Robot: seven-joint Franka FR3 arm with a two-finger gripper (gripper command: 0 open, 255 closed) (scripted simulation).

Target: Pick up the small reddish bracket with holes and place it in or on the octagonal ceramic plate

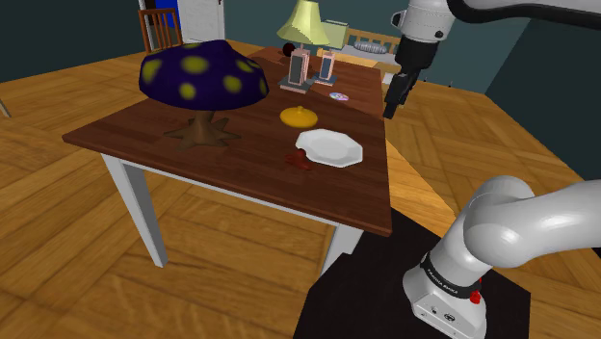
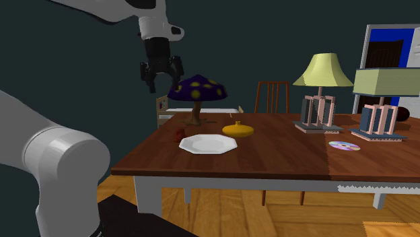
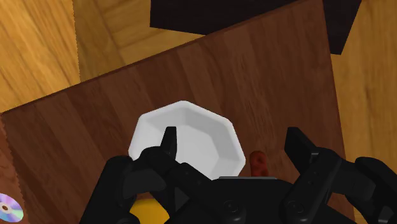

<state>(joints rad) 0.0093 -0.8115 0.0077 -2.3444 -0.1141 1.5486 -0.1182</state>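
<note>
The small reddish bracket (image 1: 300, 161) lies on the brown table, close beside the edge of the white octagonal plate (image 1: 329, 147) on the side toward the shoulder view's left. In the second exterior view the bracket (image 2: 180, 134) sits just left of the plate (image 2: 208, 143). My black gripper (image 1: 390, 108) hangs high above the table, open and holding nothing, and is up and to the right of the plate in the shoulder view. In the second exterior view the gripper (image 2: 161, 82) is well above the bracket. The wrist view looks down on the plate (image 3: 191, 140) and bracket (image 3: 257, 163) between the spread fingers (image 3: 168, 143).
A mushroom-shaped purple lamp with yellow spots (image 1: 202, 77) stands at the table's left. A yellow lidded dish (image 1: 299, 117), a disc (image 1: 339, 96) and two shaded lamps (image 1: 306, 43) stand further back. The table edge (image 1: 366, 223) faces my stand.
</note>
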